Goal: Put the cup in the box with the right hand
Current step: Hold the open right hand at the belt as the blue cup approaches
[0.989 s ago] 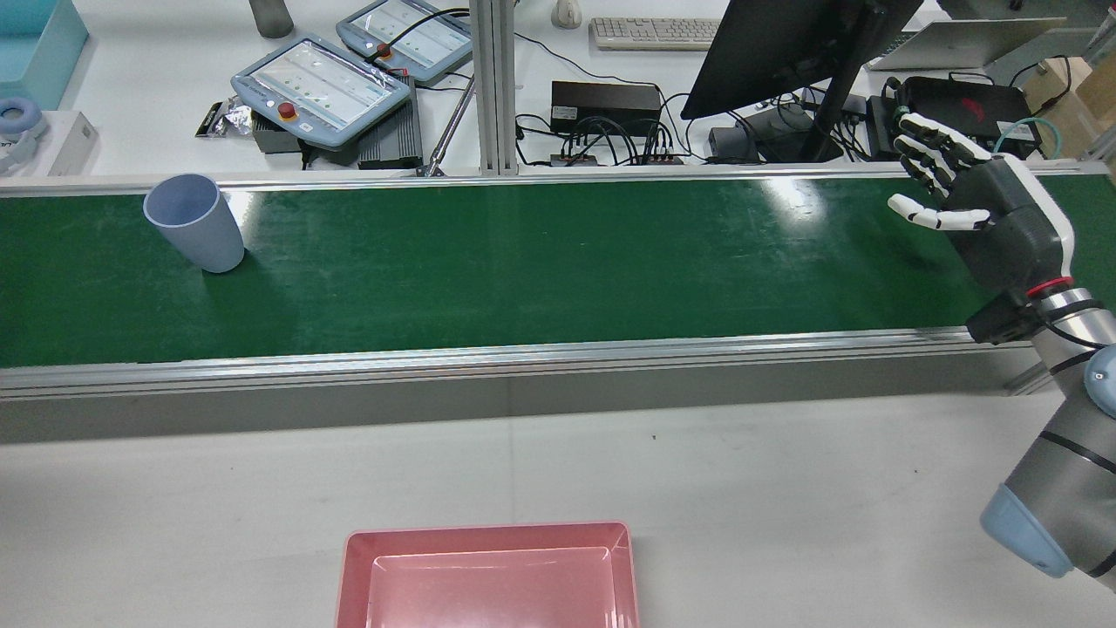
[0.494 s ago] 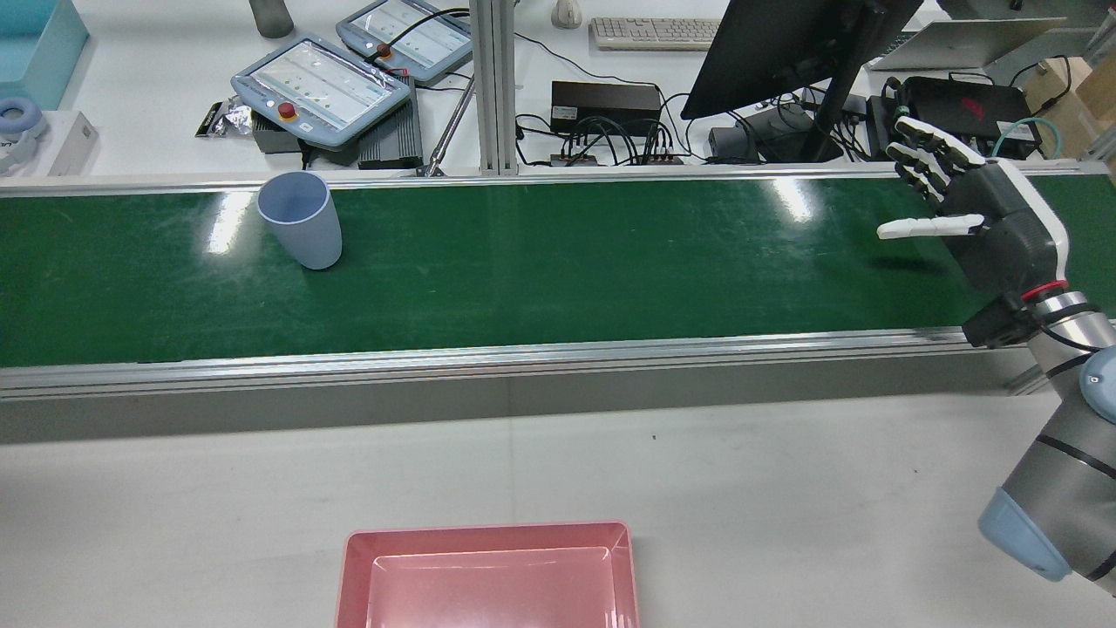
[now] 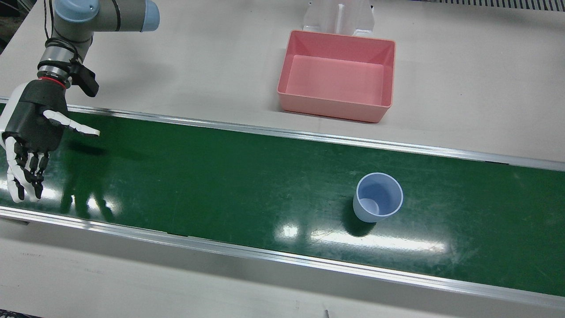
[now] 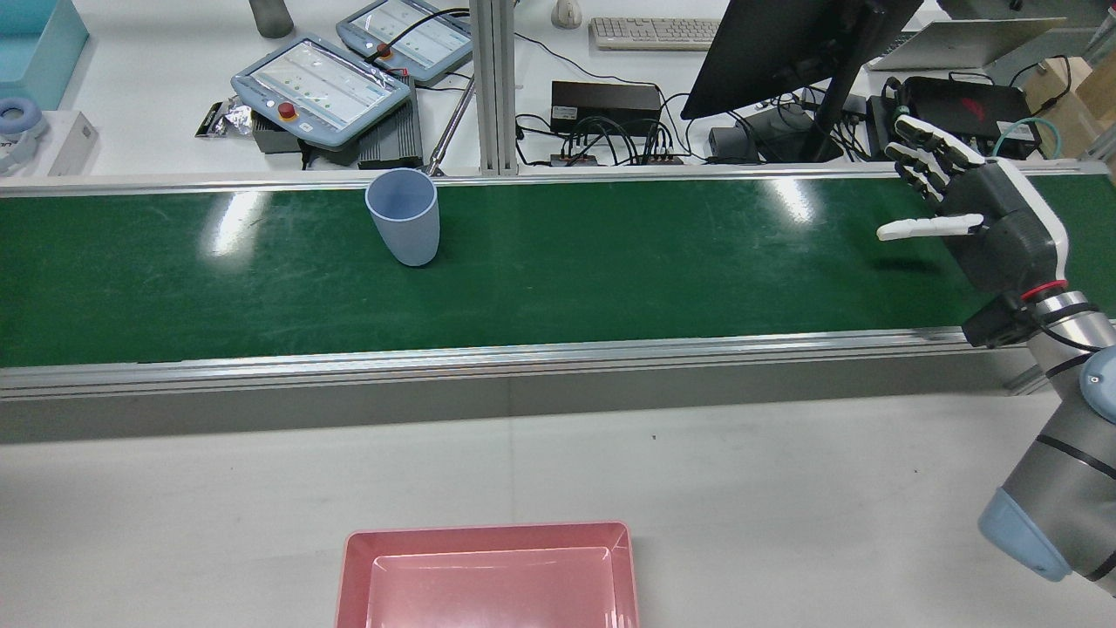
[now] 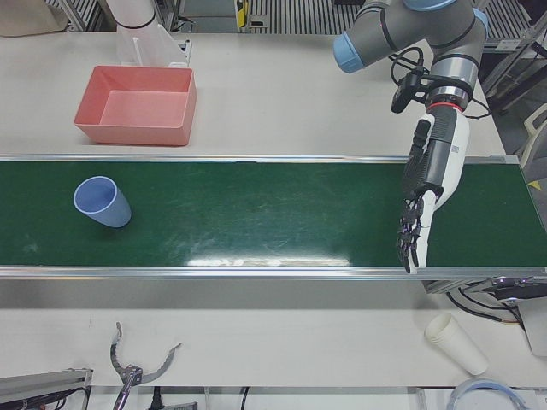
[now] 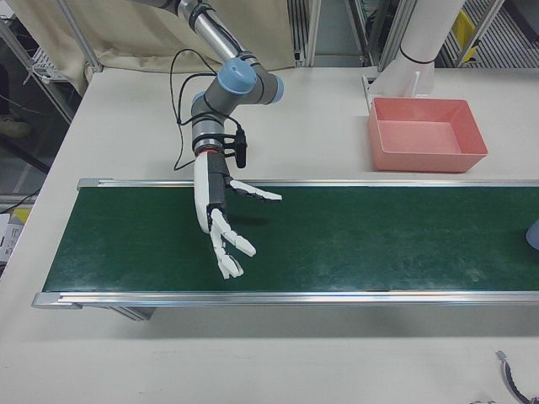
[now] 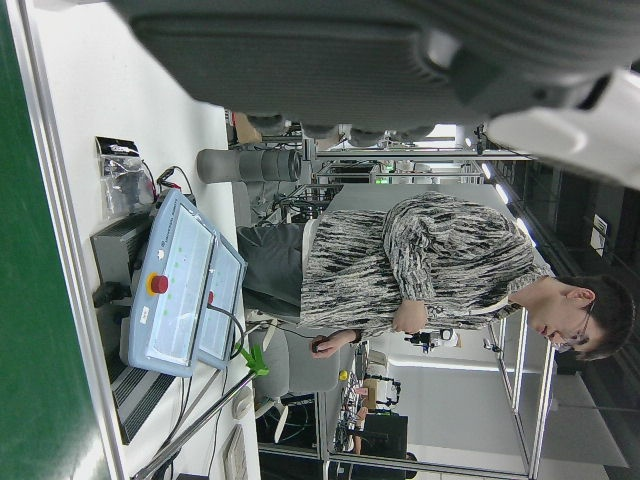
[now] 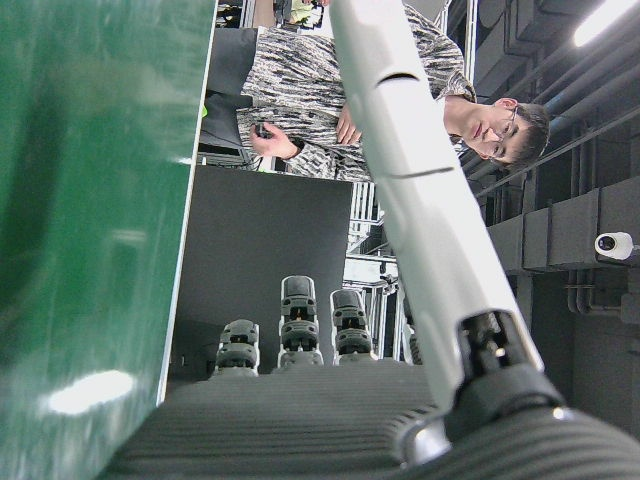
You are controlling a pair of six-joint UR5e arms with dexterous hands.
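The cup (image 3: 378, 198) is a plain, pale blue tumbler with smooth walls that taper to a narrower base. It stands upright with its mouth up and nothing inside on the green belt (image 3: 220, 176) of the bench, nearer the belt's operator-side rail than the robot-side one.

The right robot hand (image 3: 33, 132) hangs over the same belt, palm turned toward the cup. Its fingers are stretched out and apart, its thumb juts sideways, and it holds nothing. The cup is well apart from this hand, far along the belt toward the robot's left.

The left robot hand (image 5: 427, 188) hangs over the belt on the cup's other side, also well apart from it, fingers extended and empty.

The pink box (image 3: 335, 108) sits empty on the bench on the robot's side of the belt. It is well to the left of the right robot hand and roughly level with the cup.
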